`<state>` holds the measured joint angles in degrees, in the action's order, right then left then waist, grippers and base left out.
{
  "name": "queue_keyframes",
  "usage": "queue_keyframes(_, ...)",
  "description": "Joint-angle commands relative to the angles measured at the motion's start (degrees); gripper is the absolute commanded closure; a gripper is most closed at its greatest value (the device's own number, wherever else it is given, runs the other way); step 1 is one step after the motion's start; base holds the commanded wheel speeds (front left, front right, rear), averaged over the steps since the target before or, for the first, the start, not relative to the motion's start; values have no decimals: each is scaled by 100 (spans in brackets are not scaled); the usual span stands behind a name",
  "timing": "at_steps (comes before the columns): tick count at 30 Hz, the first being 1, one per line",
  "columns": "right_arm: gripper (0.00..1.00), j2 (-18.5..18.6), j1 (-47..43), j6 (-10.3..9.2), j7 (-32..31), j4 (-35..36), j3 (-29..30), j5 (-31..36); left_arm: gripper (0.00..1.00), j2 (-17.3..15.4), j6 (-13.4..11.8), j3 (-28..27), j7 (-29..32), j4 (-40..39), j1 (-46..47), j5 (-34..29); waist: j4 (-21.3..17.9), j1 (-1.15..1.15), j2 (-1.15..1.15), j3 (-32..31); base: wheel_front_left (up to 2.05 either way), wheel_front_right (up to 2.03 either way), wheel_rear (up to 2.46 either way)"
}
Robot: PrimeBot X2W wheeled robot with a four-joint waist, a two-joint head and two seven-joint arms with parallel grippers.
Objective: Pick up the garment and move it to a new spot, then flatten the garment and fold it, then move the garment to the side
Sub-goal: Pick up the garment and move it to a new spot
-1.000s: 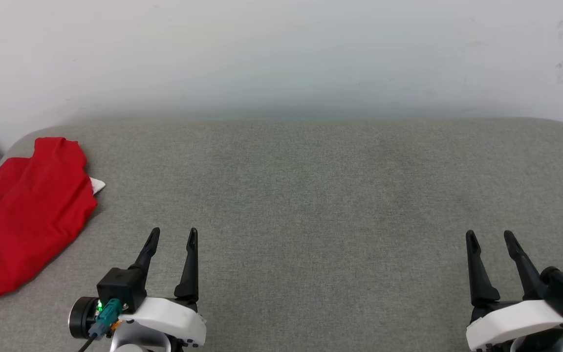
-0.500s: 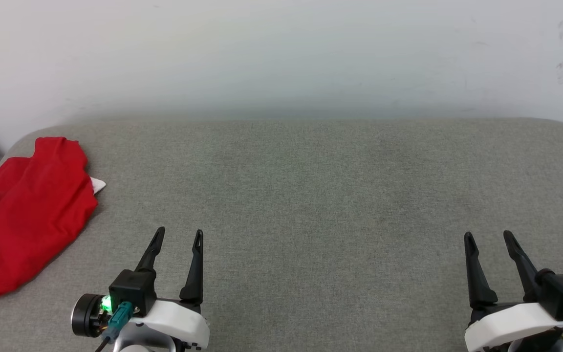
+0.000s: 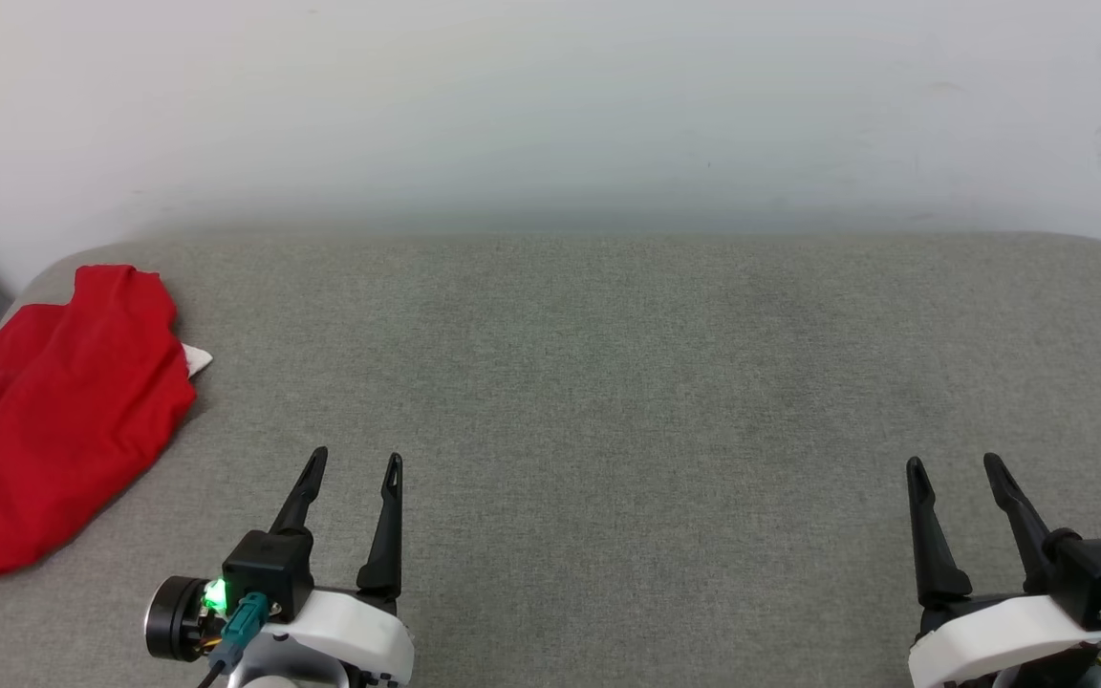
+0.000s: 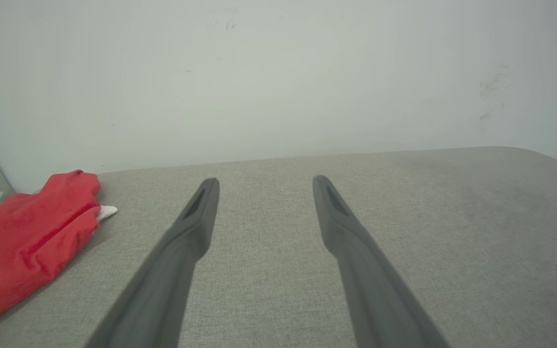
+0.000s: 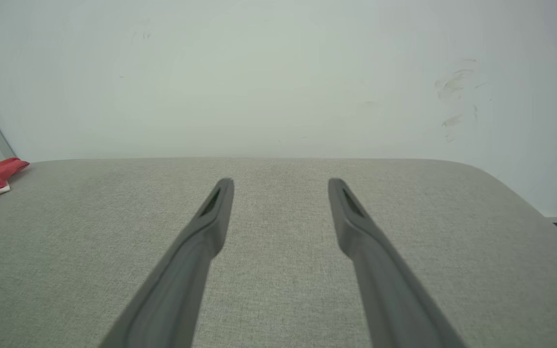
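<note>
Red shirt [image 3: 53,420] lying bunched at cushion's [image 3: 608,382] left edge; left gripper [image 3: 358,456], right gripper [image 3: 953,462] hovering open and empty near front edge.

Cushion [image 3: 608,382]: grey-green woven cloth, matt, fine even grain. Garment [image 3: 53,420] at the cushion's left edge: soft red cloth, smooth knit, slight sheen on folds, one white cloth tip. Wall [image 3: 550,96]: white, matt, smooth, dark scuffs. Left gripper [image 3: 358,456] and right gripper [image 3: 952,462]: fingers dark matt plastic; wrist shells smooth white plastic
</note>
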<state>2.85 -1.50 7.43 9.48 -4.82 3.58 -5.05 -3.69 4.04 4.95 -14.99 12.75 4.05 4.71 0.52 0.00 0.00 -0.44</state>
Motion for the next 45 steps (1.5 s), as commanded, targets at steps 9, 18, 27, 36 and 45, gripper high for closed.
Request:
queue_keyframes(9, 0, 6, -55, 10, 25, 10, -5, -9, 0, 27, 4, -45, -29, 57, 105, 24, 171, 0, 0, 21, 0, 0, 0)
queue_keyframes(18, 0, 5, 24, 10, -15, 109, -181, 35, 0, 47, -59, -134, -23, 80, 187, 50, 762, 0, 0, 62, 0, 0, 0)
queue_keyframes(27, 0, 5, 135, 5, -83, 247, -368, 66, 0, 57, -79, -317, -23, 65, 260, 114, 1533, 0, 0, 161, 0, 0, 0)
queue_keyframes(36, 0, 6, 262, 5, -159, 417, -466, 136, 0, 69, -133, -483, -23, 3, 321, 202, 2051, 0, 0, 292, 0, 0, 0)
queue_keyframes(45, 0, 6, 281, 5, -212, 543, -501, 172, 0, 78, -121, -614, -23, -39, 331, 228, 2293, 0, 0, 378, 0, 0, 0)
